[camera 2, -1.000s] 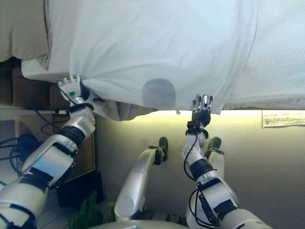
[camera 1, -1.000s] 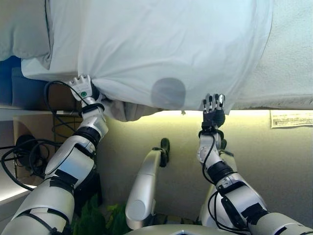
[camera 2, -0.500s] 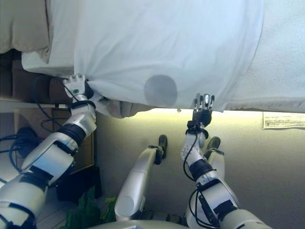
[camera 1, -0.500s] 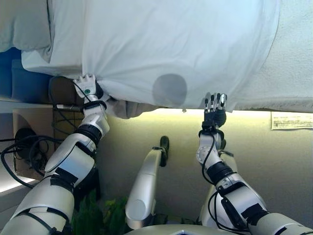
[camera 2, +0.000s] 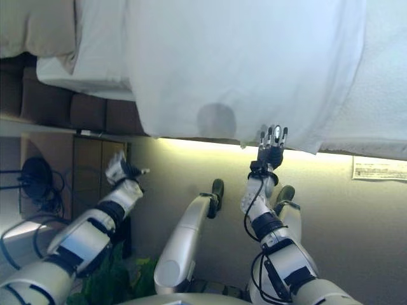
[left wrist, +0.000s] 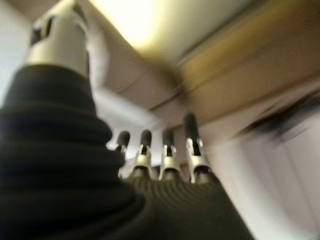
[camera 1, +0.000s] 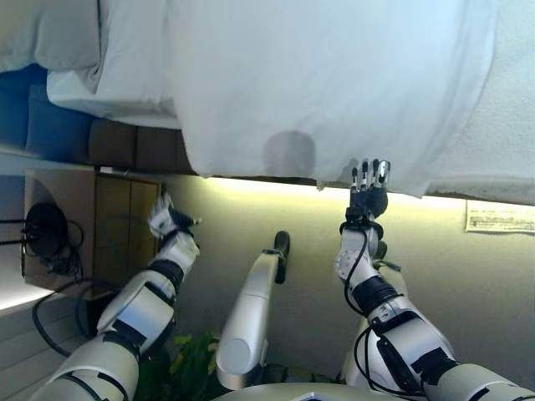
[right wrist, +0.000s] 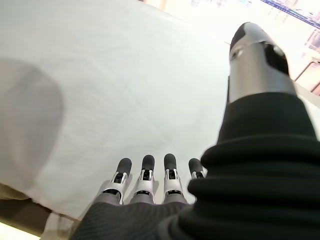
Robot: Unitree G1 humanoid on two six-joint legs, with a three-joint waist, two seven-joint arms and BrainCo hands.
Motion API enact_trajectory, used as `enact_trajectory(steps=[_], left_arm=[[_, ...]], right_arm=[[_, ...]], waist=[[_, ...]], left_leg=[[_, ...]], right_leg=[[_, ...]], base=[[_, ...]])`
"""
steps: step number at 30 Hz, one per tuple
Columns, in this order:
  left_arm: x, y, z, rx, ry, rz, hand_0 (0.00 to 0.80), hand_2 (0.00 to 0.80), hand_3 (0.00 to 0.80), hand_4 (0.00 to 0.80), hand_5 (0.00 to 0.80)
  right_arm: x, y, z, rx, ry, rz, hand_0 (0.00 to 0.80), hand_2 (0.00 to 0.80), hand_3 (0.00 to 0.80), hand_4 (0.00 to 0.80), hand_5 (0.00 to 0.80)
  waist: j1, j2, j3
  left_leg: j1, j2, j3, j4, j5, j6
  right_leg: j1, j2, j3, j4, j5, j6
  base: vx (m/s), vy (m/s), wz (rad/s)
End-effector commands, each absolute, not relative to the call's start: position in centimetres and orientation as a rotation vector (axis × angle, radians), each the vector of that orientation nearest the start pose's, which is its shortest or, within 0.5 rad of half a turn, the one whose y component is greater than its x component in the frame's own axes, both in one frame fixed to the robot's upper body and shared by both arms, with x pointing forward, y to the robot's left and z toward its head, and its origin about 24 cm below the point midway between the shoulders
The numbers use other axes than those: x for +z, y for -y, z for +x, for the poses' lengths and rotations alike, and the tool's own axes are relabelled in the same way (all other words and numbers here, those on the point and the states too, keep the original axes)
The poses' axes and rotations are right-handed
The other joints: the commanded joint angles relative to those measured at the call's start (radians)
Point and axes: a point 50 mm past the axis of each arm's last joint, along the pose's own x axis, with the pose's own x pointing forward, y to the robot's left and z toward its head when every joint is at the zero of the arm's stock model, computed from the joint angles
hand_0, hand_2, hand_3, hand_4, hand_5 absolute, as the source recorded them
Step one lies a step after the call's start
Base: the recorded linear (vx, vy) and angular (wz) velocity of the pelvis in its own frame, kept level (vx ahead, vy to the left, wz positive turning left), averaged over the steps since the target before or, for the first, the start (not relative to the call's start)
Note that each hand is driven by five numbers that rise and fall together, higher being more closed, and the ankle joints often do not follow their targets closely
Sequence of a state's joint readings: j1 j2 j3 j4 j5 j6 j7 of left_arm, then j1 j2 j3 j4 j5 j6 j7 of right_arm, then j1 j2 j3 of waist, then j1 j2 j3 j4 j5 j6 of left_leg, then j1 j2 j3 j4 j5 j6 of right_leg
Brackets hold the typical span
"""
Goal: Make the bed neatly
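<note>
White sheet (camera 1: pixel 334 83) hangs flat over the near edge of the bed (camera 1: pixel 510 125), its lower hem running just above the lit strip under the frame; a round grey patch (camera 1: pixel 289 154) sits on the sheet close to the hem. Right hand (camera 1: pixel 367 188) is raised at the hem, fingers straight and side by side, thumb out to the side; tips reach the bottom edge of the sheet (contact cannot be confirmed from the head views). Right wrist view shows the same: fingers (right wrist: pixel 145 175) extended in a row, nothing between them and the thumb, the sheet spread just past them. Left hand (camera 1: pixel 167 219) is off to the side, clear of the sheet and beside a wooden cabinet (camera 1: pixel 125 225), holding nothing; its wrist view shows the fingers (left wrist: pixel 167 150) straight and apart, thumb out, only blurred furniture beyond. A pillow (camera 1: pixel 50 33) lies at the far left end of the bed, next to the sheet's folded side edge.
</note>
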State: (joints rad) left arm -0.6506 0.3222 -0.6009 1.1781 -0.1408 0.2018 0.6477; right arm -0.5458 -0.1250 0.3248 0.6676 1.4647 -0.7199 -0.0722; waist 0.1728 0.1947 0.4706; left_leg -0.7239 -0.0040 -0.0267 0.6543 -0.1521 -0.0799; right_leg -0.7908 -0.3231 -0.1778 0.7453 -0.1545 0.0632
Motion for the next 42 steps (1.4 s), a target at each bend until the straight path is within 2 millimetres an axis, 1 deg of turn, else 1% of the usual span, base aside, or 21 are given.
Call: enact_trajectory(steps=[1,4,6,10,13,14,17,20,21,22,23,25,29,33,37,39,42], left_arm=[[-0.5,-24.2,32.5,0.524,-0.469,0.846,0.000,0.000,0.000,0.000,0.000],[-0.7,-23.9,32.2,0.535,-0.433,0.842,0.000,0.000,0.000,0.000,0.000],[0.0,-23.7,32.6,0.554,-0.376,0.836,0.000,0.000,0.000,0.000,0.000],[2.1,-23.1,33.9,0.579,-0.252,0.810,0.000,0.000,0.000,0.000,0.000],[4.1,-22.6,34.9,0.587,-0.137,0.697,0.000,0.000,0.000,0.000,0.000],[5.3,-22.0,35.5,0.563,-0.065,0.618,0.000,0.000,0.000,0.000,0.000],[7.0,-20.6,36.1,0.483,0.046,0.496,0.000,0.000,0.000,0.000,0.000],[8.3,-19.0,36.2,0.397,0.145,0.334,0.000,0.000,0.000,0.000,0.000],[8.4,-18.6,36.2,0.367,0.157,0.289,0.000,0.000,0.000,0.000,0.000],[8.5,-18.2,36.1,0.338,0.173,0.234,0.000,0.000,0.000,0.000,0.000],[8.4,-17.4,35.7,0.265,0.186,0.158,0.000,0.000,0.000,0.000,0.000],[8.1,-16.7,35.2,0.189,0.182,0.047,0.000,0.000,0.000,0.000,0.000],[6.7,-16.6,34.0,0.100,0.150,-0.093,0.000,0.000,0.000,0.000,0.000],[5.1,-17.0,32.8,0.057,0.090,-0.163,0.000,0.000,0.000,0.000,0.000],[3.7,-17.5,31.7,0.022,0.017,-0.192,0.000,0.000,0.000,0.000,0.000],[3.0,-18.1,31.1,0.016,-0.014,-0.174,0.000,0.000,0.000,0.000,0.000],[1.8,-18.6,30.3,0.038,-0.078,-0.161,0.000,0.000,0.000,0.000,0.000]], right_arm=[[8.2,12.8,33.3,-0.234,0.321,1.234,0.000,0.000,0.000,0.000,0.000],[8.5,12.6,33.3,-0.235,0.309,1.231,0.000,0.000,0.000,0.000,0.000],[8.5,12.6,33.3,-0.245,0.305,1.234,0.000,0.000,0.000,0.000,0.000],[8.7,12.5,33.3,-0.243,0.302,1.240,0.000,0.000,0.000,0.000,0.000],[8.9,12.1,33.3,-0.239,0.291,1.230,0.000,0.000,0.000,0.000,0.000],[9.1,12.0,33.3,-0.241,0.289,1.217,0.000,0.000,0.000,0.000,0.000],[9.5,11.7,33.2,-0.246,0.279,1.161,0.000,0.000,0.000,0.000,0.000],[10.0,11.4,33.0,-0.250,0.265,1.075,0.000,0.000,0.000,0.000,0.000],[10.1,11.4,32.9,-0.253,0.260,1.053,0.000,0.000,0.000,0.000,0.000],[10.1,11.4,32.9,-0.254,0.253,1.028,0.000,0.000,0.000,0.000,0.000],[9.8,11.4,32.7,-0.262,0.233,0.981,0.000,0.000,0.000,0.000,0.000],[9.3,11.3,32.5,-0.262,0.204,0.926,0.000,0.000,0.000,0.000,0.000],[8.1,11.5,32.2,-0.250,0.152,0.843,0.000,0.000,0.000,0.000,0.000],[6.5,11.8,31.7,-0.243,0.093,0.761,0.000,0.000,0.000,0.000,0.000],[4.6,12.4,30.9,-0.231,0.029,0.702,0.000,0.000,0.000,0.000,0.000],[3.6,13.0,30.5,-0.233,-0.007,0.692,0.000,0.000,0.000,0.000,0.000],[2.1,13.3,29.7,-0.229,-0.053,0.698,0.000,0.000,0.000,0.000,0.000]], waist=[[0.028,-0.071,0.014],[0.031,-0.073,0.010],[0.034,-0.072,0.009],[0.037,-0.073,0.011],[0.039,-0.076,0.006],[0.042,-0.077,0.001],[0.048,-0.082,-0.013],[0.057,-0.089,-0.030],[0.059,-0.090,-0.033],[0.061,-0.091,-0.037],[0.069,-0.097,-0.049],[0.077,-0.105,-0.064],[0.093,-0.123,-0.096],[0.107,-0.143,-0.137],[0.116,-0.165,-0.179],[0.118,-0.173,-0.201],[0.120,-0.182,-0.242]], left_leg=[[-0.009,-0.083,0.064,-0.097,0.115,0.049],[-0.008,-0.082,0.065,-0.091,0.112,0.052],[-0.008,-0.083,0.064,-0.088,0.111,0.053],[-0.007,-0.081,0.063,-0.086,0.108,0.053],[0.004,-0.081,0.062,-0.094,0.108,0.051],[0.014,-0.081,0.060,-0.104,0.108,0.049],[0.045,-0.084,0.056,-0.132,0.113,0.047],[0.085,-0.087,0.046,-0.165,0.118,0.048],[0.087,-0.088,0.046,-0.185,0.152,0.054],[0.097,-0.088,0.043,-0.193,0.153,0.056],[0.118,-0.088,0.037,-0.207,0.153,0.059],[0.147,-0.088,0.026,-0.230,0.155,0.063],[0.216,-0.085,0.009,-0.282,0.156,0.070],[0.288,-0.078,-0.004,-0.331,0.154,0.075],[0.358,-0.068,-0.014,-0.375,0.154,0.078],[0.394,-0.061,-0.023,-0.400,0.154,0.080],[0.445,-0.048,-0.036,-0.453,0.169,0.078]], right_leg=[[0.053,-0.004,0.051,-0.092,0.180,0.124],[0.054,-0.012,0.049,-0.085,0.180,0.122],[0.054,-0.014,0.050,-0.081,0.181,0.123],[0.057,-0.022,0.047,-0.075,0.182,0.123],[0.068,-0.022,0.046,-0.083,0.184,0.122],[0.080,-0.024,0.043,-0.097,0.185,0.122],[0.119,-0.026,0.028,-0.144,0.195,0.120],[0.163,-0.027,0.015,-0.190,0.210,0.118],[0.167,-0.030,0.002,-0.213,0.241,0.104],[0.176,-0.030,0.000,-0.221,0.243,0.104],[0.195,-0.031,-0.004,-0.235,0.248,0.105],[0.223,-0.030,-0.013,-0.257,0.253,0.106],[0.296,-0.028,-0.034,-0.318,0.260,0.110],[0.374,-0.026,-0.051,-0.385,0.268,0.115],[0.455,-0.025,-0.068,-0.444,0.271,0.120],[0.488,-0.024,-0.072,-0.463,0.272,0.124],[0.553,-0.010,-0.087,-0.517,0.272,0.122]], base=[[0.013,-0.008,0.14],[0.025,0.010,0.05],[0.010,-0.004,-0.02],[0.000,-0.009,0.03],[0.003,-0.006,0.01],[0.010,-0.040,-0.02],[0.012,-0.060,-0.03],[-0.004,-0.087,-0.03],[-0.051,-0.084,0.01],[-0.035,-0.131,0.05],[0.057,-0.164,0.05],[0.060,-0.177,0.05],[0.063,-0.167,0.06],[0.073,-0.157,0.03],[0.085,-0.159,0.03],[0.101,-0.151,-0.05],[0.090,-0.135,0.04]])
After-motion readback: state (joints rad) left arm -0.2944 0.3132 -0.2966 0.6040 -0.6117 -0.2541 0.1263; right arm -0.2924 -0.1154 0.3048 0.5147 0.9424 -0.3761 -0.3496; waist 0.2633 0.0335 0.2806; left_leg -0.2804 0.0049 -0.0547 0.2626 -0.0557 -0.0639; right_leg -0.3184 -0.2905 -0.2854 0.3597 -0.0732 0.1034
